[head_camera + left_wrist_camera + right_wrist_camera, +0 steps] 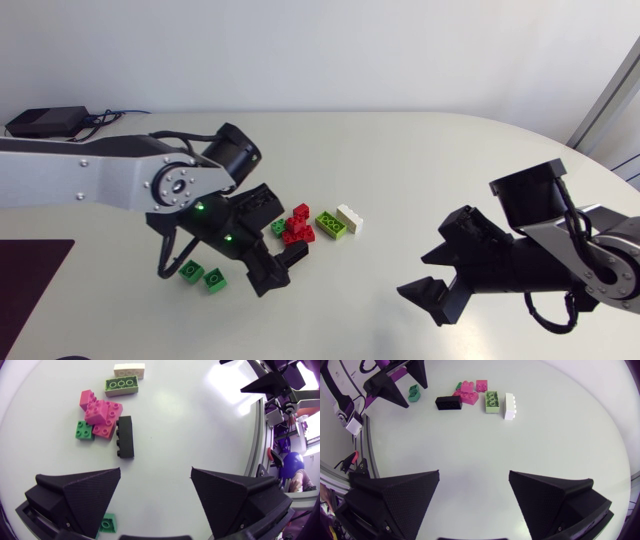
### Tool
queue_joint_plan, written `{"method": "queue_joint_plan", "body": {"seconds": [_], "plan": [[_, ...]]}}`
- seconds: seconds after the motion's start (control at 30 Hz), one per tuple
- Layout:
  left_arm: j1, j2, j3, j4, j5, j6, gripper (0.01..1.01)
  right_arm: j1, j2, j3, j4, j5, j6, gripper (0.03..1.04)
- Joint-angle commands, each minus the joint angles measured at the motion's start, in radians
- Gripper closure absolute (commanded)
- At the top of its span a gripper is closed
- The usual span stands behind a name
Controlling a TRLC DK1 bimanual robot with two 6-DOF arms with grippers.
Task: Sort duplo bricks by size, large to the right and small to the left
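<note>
Jaws open on both arms: left gripper [156, 471] hovers beside the mixed brick pile [299, 228] at mid-tabletop [420, 170], two green bricks [191, 271] lying leftward; right gripper [474, 473] hangs empty toward the right edge.

No text, number, label or sign can be read in any view. The bricks [300, 228] and the table [420, 170] show plain surfaces only. Any marking on the brick studs is too small to make out.
</note>
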State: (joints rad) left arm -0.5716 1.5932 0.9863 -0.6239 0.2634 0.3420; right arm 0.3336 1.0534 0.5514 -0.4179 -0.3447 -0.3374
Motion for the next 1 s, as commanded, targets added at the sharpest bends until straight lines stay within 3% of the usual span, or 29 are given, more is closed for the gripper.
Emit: {"method": "queue_joint_plan", "body": {"seconds": [0.0, 0.2, 0.33, 0.4, 0.43, 0.5, 0.53, 0.8, 0.97], "plan": [[-0.028, 0.094, 0.028, 0.033, -0.032, -0.038, 0.051, -0.011, 0.0, -0.025, -0.002, -0.01, -0.003, 0.07], [-0.047, 0.198, 0.054, 0.124, -0.147, -0.049, 0.066, -0.028, -0.009, -0.034, -0.013, -0.011, -0.014, 0.07], [-0.048, 0.246, 0.064, 0.174, -0.199, -0.049, 0.133, -0.027, -0.013, -0.031, -0.021, -0.011, -0.014, 0.07], [-0.048, 0.264, 0.074, 0.193, -0.207, -0.054, 0.261, -0.028, -0.015, -0.033, -0.022, -0.011, -0.014, 0.07], [-0.048, 0.272, 0.08, 0.199, -0.207, -0.058, 0.379, -0.028, -0.015, -0.033, -0.022, -0.011, -0.015, 0.07], [-0.05, 0.287, 0.092, 0.213, -0.21, -0.066, 0.73, -0.03, -0.026, -0.038, -0.022, -0.01, -0.017, 0.07], [-0.051, 0.295, 0.095, 0.213, -0.211, -0.067, 0.759, -0.031, -0.03, -0.041, -0.024, -0.01, -0.017, 0.07], [-0.139, 0.33, 0.127, 0.139, -0.224, -0.069, 0.828, -0.117, -0.084, -0.047, -0.068, -0.023, -0.069, 0.07], [-0.189, 0.364, 0.239, 0.055, -0.161, -0.083, 0.833, -0.203, -0.138, -0.051, -0.125, -0.051, -0.123, 0.07]]}}
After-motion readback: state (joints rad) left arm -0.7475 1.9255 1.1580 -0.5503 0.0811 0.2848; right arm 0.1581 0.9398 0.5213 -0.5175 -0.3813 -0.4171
